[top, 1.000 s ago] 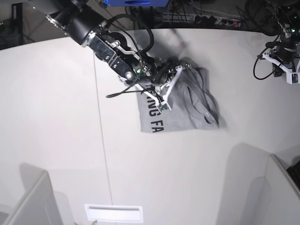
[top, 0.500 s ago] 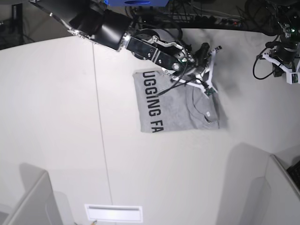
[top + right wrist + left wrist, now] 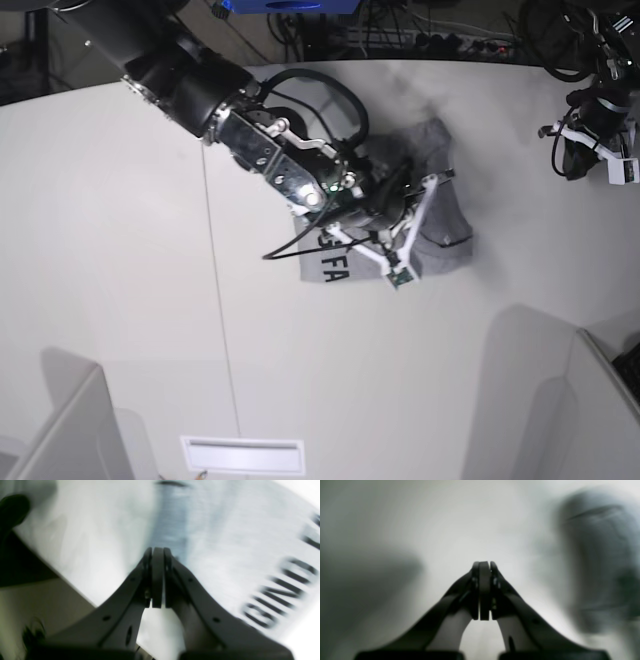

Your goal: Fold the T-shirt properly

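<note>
The heather-grey T-shirt (image 3: 445, 215) lies folded and rumpled on the white table (image 3: 120, 250), with the black letters "FA" at its front left corner. My right arm reaches across it from the back left. My right gripper (image 3: 399, 277) is shut in the air above the shirt. In the right wrist view the right gripper (image 3: 157, 552) is shut with no cloth between the fingers, and the lettered T-shirt (image 3: 250, 555) lies blurred beneath it. My left gripper (image 3: 619, 170) is at the far right, away from the shirt. It is shut and empty in the left wrist view (image 3: 483, 566).
A seam (image 3: 215, 300) runs down the table left of the shirt. Grey partitions stand at the front left (image 3: 70, 430) and front right (image 3: 590, 410). A white slot plate (image 3: 242, 455) sits at the front edge. Cables and a power strip (image 3: 440, 40) lie behind the table.
My right arm has swung from the shirt's far right side and now hides most of the lettering. The shirt's right part looks more bunched. The left arm shifted slightly.
</note>
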`<state>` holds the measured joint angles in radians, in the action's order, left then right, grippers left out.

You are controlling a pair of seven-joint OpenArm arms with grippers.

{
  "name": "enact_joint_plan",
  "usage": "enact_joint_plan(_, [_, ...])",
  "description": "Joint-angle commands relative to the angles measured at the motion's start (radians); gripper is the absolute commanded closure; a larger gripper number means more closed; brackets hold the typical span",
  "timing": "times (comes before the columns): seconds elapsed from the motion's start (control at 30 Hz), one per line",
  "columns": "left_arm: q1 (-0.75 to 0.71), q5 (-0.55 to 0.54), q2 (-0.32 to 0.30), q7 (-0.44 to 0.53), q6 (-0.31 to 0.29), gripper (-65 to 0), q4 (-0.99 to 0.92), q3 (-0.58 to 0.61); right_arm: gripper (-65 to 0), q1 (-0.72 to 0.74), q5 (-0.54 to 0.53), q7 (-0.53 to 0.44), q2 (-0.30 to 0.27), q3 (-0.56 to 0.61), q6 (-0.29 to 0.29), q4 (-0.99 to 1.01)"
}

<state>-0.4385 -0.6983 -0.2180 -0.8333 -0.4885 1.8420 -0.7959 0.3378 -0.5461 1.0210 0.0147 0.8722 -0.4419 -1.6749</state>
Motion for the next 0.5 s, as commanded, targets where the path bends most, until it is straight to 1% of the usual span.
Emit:
enact_joint_plan(0.0, [-0.019, -0.051, -0.013, 0.016, -0.016, 0.0, 0.018, -0.003, 0.0, -0.001, -0.002, -0.014, -0.014, -0.043, -0.001, -0.029])
enact_joint_plan(0.07, [-0.026, -0.142, -0.018, 0.016, -0.028, 0.0, 0.018, 0.019, 0.0, -0.035, -0.004, -0.014, -0.057, -0.118, 0.002, -0.040])
enact_joint_plan(0.17, [-0.024, -0.205, -0.019, 0.016, -0.028, 0.0, 0.011, 0.060, 0.0, -0.087, -0.007, -0.014, -0.108, -0.187, 0.004, -0.074])
enact_joint_plan(0.27, [-0.009, -0.228, -0.014, 0.016, -0.028, -24.4, -0.014, 0.089, 0.0, -0.128, -0.006, -0.014, -0.141, -0.216, 0.005, -0.115])
enact_joint_plan(0.33, [0.005, -0.234, -0.013, 0.016, -0.029, -40.8, -0.044, 0.129, 0.0, -0.150, -0.006, -0.014, -0.149, -0.216, 0.005, -0.132])
enact_joint_plan(0.4, [0.023, -0.234, -0.013, 0.016, -0.029, -52.7, -0.069, 0.178, 0.0, -0.161, -0.006, -0.014, -0.158, -0.216, 0.005, -0.136])
enact_joint_plan(0.43, [0.036, -0.234, -0.010, 0.016, -0.029, -56.8, -0.081, 0.201, 0.0, -0.168, -0.006, -0.014, -0.166, -0.216, 0.005, -0.144])
enact_joint_plan(0.47, [0.046, -0.234, -0.008, 0.016, -0.028, -58.6, -0.100, 0.223, 0.0, -0.176, -0.006, -0.014, -0.169, -0.216, 0.005, -0.149])
